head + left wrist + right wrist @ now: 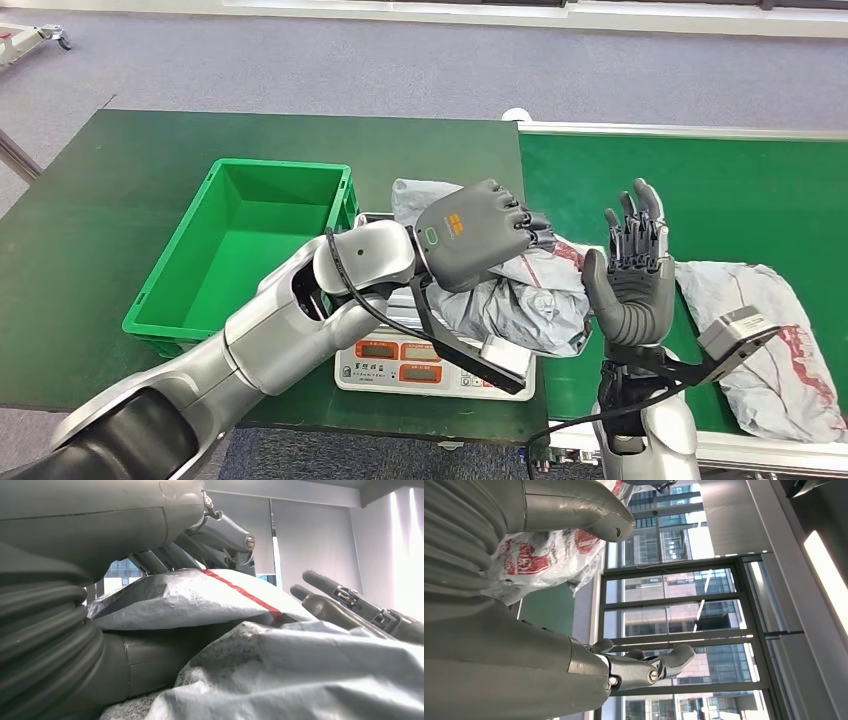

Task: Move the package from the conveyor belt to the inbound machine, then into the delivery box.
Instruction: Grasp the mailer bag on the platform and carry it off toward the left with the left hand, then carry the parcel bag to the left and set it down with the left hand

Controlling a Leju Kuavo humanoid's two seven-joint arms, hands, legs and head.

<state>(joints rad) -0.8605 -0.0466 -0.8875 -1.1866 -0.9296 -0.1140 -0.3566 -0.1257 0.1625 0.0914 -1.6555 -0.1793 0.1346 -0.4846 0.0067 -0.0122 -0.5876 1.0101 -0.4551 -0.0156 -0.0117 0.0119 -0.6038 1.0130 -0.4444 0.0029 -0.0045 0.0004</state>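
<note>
A grey plastic package [520, 305] with red print lies crumpled on the white inbound scale [400, 365] at the table's front edge. My left hand [478, 232] lies on top of it and grips it. In the left wrist view a fold of the package [200, 597] sits between the fingers and the thumb of that hand [150, 525]. My right hand [632, 270] stands upright just right of the package, fingers spread and pointing up, holding nothing. It also shows in the right wrist view [549, 680], with the printed plastic [544, 555] close by.
A green delivery box [180, 290] stands empty left of the scale on the dark green table. The green conveyor belt [720, 190] runs to the right and carries a second grey package [775, 335] close to my right forearm.
</note>
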